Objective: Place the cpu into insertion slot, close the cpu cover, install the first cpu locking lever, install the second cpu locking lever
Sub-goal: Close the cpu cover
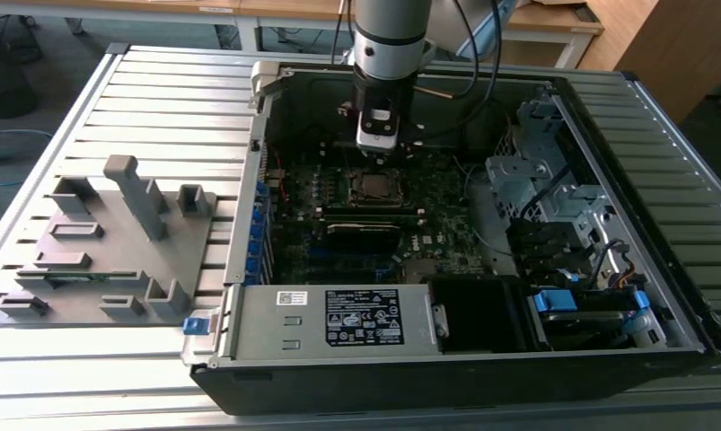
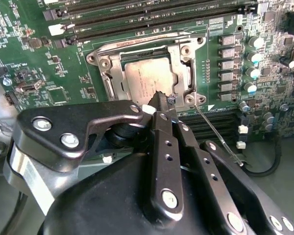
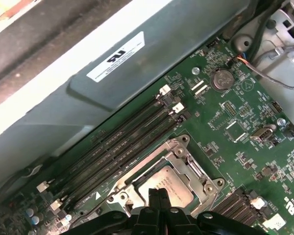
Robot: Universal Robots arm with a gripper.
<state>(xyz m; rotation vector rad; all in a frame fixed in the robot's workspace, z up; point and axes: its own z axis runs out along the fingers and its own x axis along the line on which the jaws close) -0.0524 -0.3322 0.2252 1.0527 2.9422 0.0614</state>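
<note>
Tool (image 2: 160,99) hangs inside the open case (image 1: 456,386) on the counter (image 1: 156,90), fingers together, nothing visibly clamped between them. Its tip sits at a corner of the cover (image 2: 183,54), just beside the edge of the cpu (image 2: 144,81). The cpu lies flat in the slot (image 2: 137,55), and the cover is down around it, its cut-out framing the metal face. One thin lever (image 2: 218,134) angles away from the socket corner and looks unlatched. I cannot tell whether the tip touches its hooked end.

Risks, as I judge them:
- The lever is thin and looks springy. Closed fingers give only a narrow pushing edge, so it may slide off sideways and snap back.
- A slip would put the tip on the cpu face or into the capacitors (image 2: 252,58) beside the socket, scratching the one or knocking the others.
- If the cover is not fully seated, lever force may tilt it and load the cpu unevenly.

Writing: a white label (image 1: 363,316) on the power supply (image 1: 264,334), a white sticker (image 3: 115,56) on grey sheet metal, white lettering on the board (image 2: 29,68) — only the "DELL" on the board and the reversed-"RU" mark on the sticker clear enough to read
</note>
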